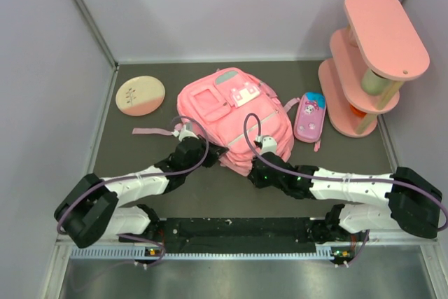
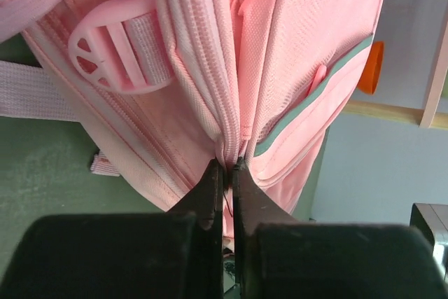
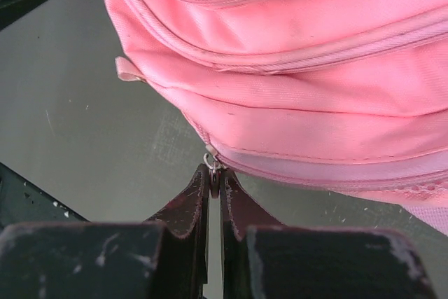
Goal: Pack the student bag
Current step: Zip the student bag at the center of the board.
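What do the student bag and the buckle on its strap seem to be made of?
Student bag: woven textile, matte; fine weave and stitched seams show in both wrist views. Strap buckle: probably moulded plastic, smooth with slight sheen, one rigid slotted piece threaded with webbing.

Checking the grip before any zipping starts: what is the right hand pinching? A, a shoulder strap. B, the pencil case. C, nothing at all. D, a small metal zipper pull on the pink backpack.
D: in the right wrist view the right hand is closed on a metal zipper pull at the near edge of the pink backpack.
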`<action>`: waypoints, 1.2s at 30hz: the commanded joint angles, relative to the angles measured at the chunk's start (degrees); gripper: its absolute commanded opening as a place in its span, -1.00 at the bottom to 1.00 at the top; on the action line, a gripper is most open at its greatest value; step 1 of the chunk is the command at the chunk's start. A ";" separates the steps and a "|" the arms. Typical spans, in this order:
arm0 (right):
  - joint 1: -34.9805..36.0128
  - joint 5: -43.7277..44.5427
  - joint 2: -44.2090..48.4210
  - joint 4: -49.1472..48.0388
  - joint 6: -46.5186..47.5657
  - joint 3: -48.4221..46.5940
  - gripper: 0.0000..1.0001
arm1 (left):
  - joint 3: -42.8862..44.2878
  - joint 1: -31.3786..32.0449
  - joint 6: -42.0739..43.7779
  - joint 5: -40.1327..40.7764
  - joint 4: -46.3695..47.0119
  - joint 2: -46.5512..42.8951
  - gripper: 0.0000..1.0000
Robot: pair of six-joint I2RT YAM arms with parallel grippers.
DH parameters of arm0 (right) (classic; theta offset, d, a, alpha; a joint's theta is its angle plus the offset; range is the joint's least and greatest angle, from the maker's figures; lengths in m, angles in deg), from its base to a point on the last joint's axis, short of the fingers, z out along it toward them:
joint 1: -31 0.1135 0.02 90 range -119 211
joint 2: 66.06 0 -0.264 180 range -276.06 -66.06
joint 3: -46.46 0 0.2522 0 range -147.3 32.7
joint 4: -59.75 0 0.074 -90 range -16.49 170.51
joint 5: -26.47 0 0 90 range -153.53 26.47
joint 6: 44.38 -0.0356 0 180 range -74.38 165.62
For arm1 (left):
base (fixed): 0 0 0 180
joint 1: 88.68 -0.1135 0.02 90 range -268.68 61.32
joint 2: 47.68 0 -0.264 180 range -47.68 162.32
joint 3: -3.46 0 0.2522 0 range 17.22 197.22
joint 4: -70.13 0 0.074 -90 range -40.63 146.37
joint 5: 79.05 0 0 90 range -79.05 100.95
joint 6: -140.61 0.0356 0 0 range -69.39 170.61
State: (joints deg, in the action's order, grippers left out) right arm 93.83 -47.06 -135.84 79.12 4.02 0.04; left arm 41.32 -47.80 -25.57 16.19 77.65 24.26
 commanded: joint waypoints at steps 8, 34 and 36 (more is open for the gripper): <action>-2.71 0.14 1.75 0.46 2.13 -0.29 -1.00 | 2.35 -23.65 30.81 -27.27 -7.74 -5.76 -1.00; -7.28 -10.14 -3.61 -8.50 4.08 -0.47 -1.00 | 1.14 -31.93 27.51 -38.76 -15.04 -9.96 0.55; -7.28 -9.88 -3.79 -8.51 3.99 -0.47 -1.00 | -2.89 -27.21 20.42 -34.18 -14.95 -14.88 0.55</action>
State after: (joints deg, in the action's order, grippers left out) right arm 86.94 -56.17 -138.74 73.92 8.56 0.04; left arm 43.96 -81.30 8.61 -28.77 57.96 16.94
